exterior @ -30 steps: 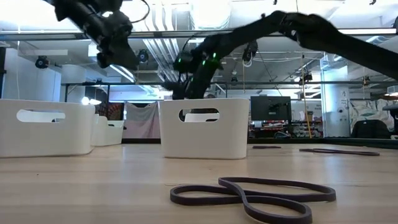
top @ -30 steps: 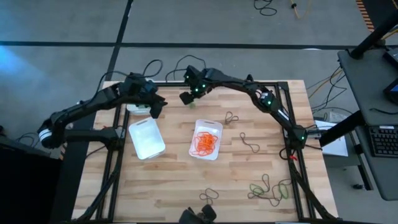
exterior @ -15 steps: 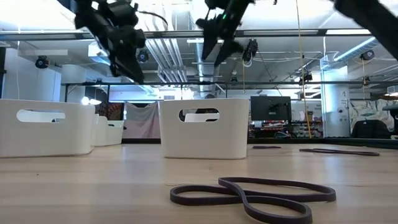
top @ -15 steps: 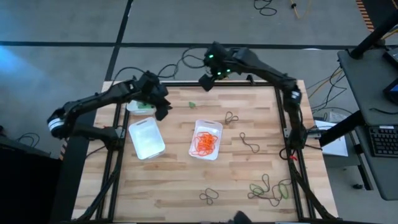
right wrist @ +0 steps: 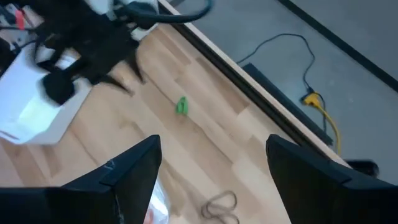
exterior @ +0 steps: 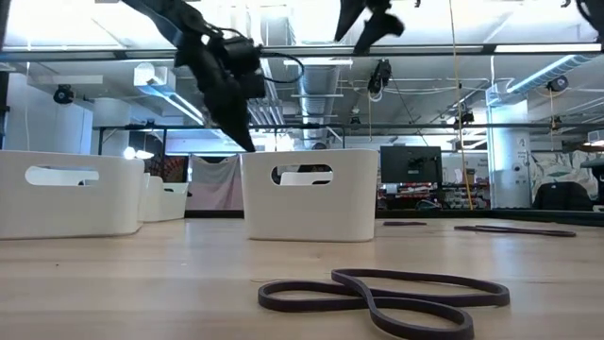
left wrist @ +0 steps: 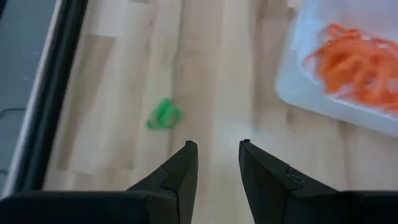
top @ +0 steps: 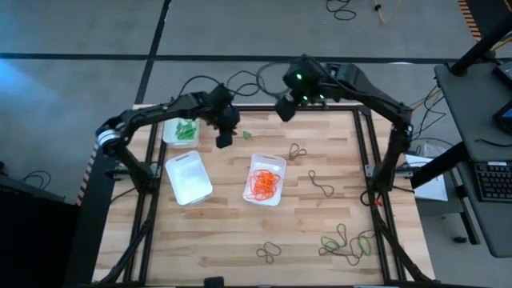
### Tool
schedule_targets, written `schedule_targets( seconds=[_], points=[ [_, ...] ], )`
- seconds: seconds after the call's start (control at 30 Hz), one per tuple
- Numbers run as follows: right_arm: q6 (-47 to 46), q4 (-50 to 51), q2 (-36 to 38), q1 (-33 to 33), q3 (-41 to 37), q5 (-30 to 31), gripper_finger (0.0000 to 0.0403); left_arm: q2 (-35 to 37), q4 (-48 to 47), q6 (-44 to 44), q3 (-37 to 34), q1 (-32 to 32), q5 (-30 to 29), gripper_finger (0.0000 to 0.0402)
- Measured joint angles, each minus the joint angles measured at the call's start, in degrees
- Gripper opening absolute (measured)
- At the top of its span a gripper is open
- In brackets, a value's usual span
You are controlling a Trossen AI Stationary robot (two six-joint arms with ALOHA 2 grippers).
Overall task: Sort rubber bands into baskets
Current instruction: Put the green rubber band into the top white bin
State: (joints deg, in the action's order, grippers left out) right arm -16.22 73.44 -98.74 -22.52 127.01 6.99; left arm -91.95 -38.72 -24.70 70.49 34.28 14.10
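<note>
A single green rubber band [top: 247, 135] lies on the table near its far edge; it also shows in the left wrist view [left wrist: 163, 115] and the right wrist view [right wrist: 181, 105]. My left gripper [top: 224, 137] hovers just left of it, nearly closed and empty [left wrist: 216, 147]. My right gripper [top: 284, 107] is partly open and empty [right wrist: 211, 152], raised over the far edge. Three white baskets stand on the table: one with green bands [top: 183, 131], one empty [top: 189, 178], one with orange bands [top: 265, 179].
Dark bands lie loose right of the orange basket [top: 298, 151] [top: 322, 186] and near the front edge [top: 269, 253]. A cluster of green and dark bands [top: 348, 243] lies at the near right. A dark band [exterior: 387, 297] lies close to the low camera.
My right gripper has risen and drawn back from the green band toward the table's far right. My left gripper has gone toward the table's right, from over the baskets to beside the green band, which lies still.
</note>
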Motion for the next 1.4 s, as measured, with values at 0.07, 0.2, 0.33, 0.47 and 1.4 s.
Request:
schedule_targets(
  seconds=[0.07, 0.2, 0.33, 0.47, 1.4],
  points=[
    [-2.33, 1.40, 2.06, 2.09, -1.15, 2.55, 0.0281, -3.16, 0.05, -1.27, 2.00, 0.02, -2.88, 0.0102],
    [-6.19, 1.73, 6.77, 7.31, -2.86, 8.61, 0.0277, -10.54, -2.06, -6.65, 6.72, -0.49, -6.89, 0.0102],
    [-10.33, 1.75, 11.40, 12.29, -5.66, 12.86, 0.0271, -16.31, -2.34, -8.26, 11.04, -0.71, -8.52, 0.0102],
    [-16.00, 1.78, 15.75, 17.12, -9.60, 17.57, 0.0265, -19.78, -1.92, -10.76, 14.73, 0.32, -8.68, 0.0102],
    [-34.91, 1.25, 24.30, 23.77, -25.69, 20.00, 0.0244, -27.60, 2.19, -17.92, 14.83, 0.41, -5.46, 0.0206]
  ],
)
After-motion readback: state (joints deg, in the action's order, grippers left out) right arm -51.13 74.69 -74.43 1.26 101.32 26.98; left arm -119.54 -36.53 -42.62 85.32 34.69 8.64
